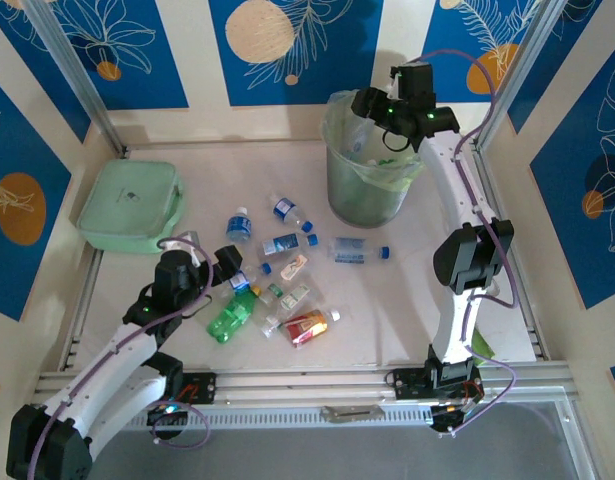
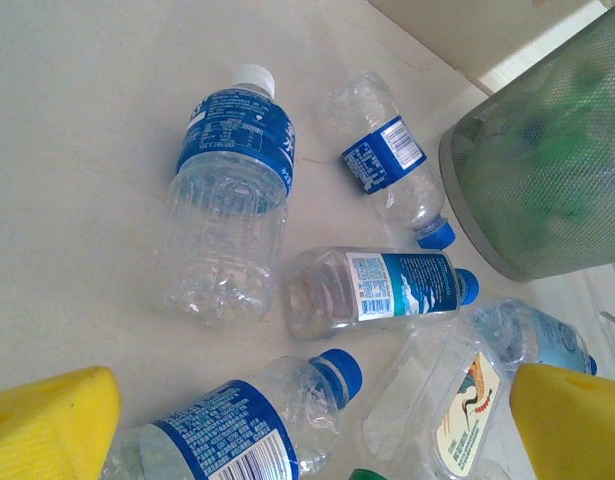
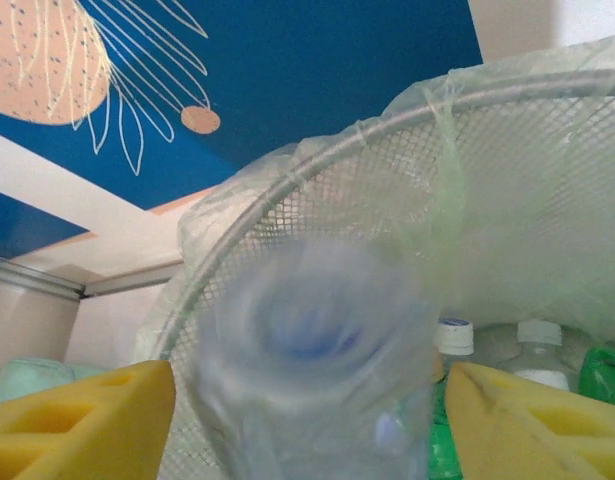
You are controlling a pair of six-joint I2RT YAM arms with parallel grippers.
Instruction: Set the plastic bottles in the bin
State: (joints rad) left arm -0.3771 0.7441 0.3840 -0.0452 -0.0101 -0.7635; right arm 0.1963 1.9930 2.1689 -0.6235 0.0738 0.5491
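Observation:
Several plastic bottles lie scattered mid-table, mostly clear with blue caps, plus a green one and a red-orange one. My left gripper hovers open over this cluster. In the left wrist view its yellow fingers straddle a crushed blue-labelled bottle without touching it. My right gripper hangs above the bin, which is grey mesh lined with a pale green bag. A blurred clear bottle is between its spread pads, loose over the bin rim. Bottles with white caps lie inside.
A flat mint-green case lies at the back left. Metal frame rails run along the table's front edge and both sides. Bare tabletop lies to the right of the bottle cluster, in front of the bin.

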